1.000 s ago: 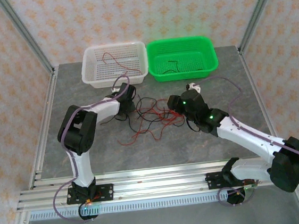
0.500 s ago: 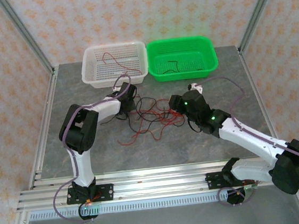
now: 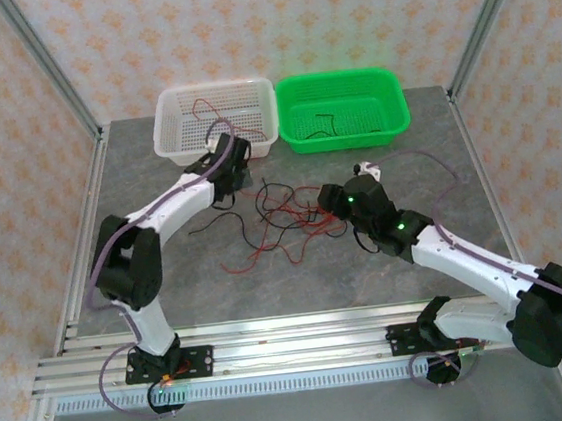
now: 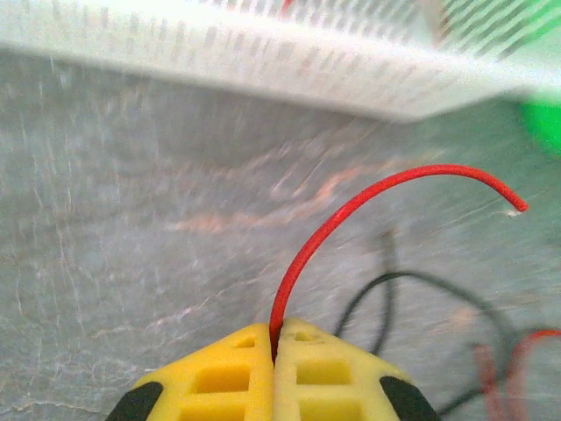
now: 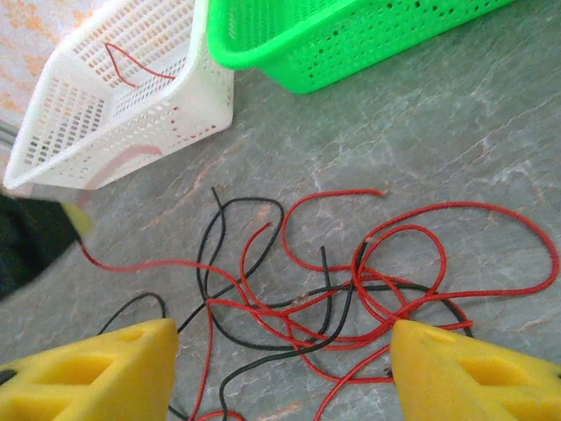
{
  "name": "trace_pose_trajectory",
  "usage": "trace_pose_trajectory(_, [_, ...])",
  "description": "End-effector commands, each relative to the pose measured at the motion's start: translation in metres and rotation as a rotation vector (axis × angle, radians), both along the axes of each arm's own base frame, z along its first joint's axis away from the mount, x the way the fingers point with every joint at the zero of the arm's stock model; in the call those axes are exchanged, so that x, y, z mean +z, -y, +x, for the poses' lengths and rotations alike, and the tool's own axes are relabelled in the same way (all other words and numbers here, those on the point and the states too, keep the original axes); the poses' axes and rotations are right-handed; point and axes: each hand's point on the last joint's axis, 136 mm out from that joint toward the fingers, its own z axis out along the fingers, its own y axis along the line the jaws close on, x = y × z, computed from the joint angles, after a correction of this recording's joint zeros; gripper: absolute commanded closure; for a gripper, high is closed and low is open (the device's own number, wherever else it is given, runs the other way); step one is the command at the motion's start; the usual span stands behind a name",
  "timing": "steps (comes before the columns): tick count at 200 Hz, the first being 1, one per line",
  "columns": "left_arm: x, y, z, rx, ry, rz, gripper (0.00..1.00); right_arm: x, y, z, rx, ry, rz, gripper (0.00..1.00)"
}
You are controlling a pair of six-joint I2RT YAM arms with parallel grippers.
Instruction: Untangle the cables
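Red cable (image 4: 438,168) in left end effector (image 4: 273,340)

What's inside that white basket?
A thin red wire lies on the white basket's floor. The left arm covers part of its near rim, so that corner cannot be checked.

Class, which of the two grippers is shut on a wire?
The left gripper: it pinches a red wire. The right gripper is open above the tangle.

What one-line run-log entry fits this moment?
left hand: shut on red wire near white basket | right hand: open above tangle | tangle: not yet separated
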Motion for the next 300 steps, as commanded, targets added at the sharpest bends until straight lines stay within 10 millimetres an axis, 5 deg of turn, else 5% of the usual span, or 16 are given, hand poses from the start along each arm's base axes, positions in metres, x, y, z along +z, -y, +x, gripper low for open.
trace_pose_trajectory(1, [0.054,0.008,-0.01,-0.045,0.07,0.034,1.0,-0.005,-0.015,0.004,0.032,-0.006,0.069,0.35])
trace_pose_trajectory(62, [0.152,0.033,-0.031,-0.126,0.248,-0.047,1.0,-0.013,-0.056,0.025,0.111,-0.029,0.183,0.35])
trace_pose_trajectory(120, [0.203,0.042,-0.043,-0.19,0.337,-0.118,1.0,-0.035,-0.103,0.065,0.153,-0.067,0.211,0.36])
trace_pose_trajectory(152, [0.225,0.044,-0.046,-0.209,0.379,-0.137,1.0,-0.063,-0.118,0.083,0.15,-0.114,0.174,0.37])
trace_pose_trajectory(181, [0.246,0.043,-0.047,-0.215,0.421,-0.141,1.0,-0.108,-0.128,0.077,0.168,-0.203,0.171,0.38])
trace_pose_trajectory(232, [0.28,0.037,-0.045,-0.199,0.485,-0.122,1.0,-0.158,-0.101,0.049,0.129,-0.286,0.092,0.38])
trace_pose_trajectory(300, [0.337,0.025,-0.044,-0.161,0.586,-0.093,1.0,-0.177,-0.053,0.028,0.045,-0.297,-0.076,0.38])
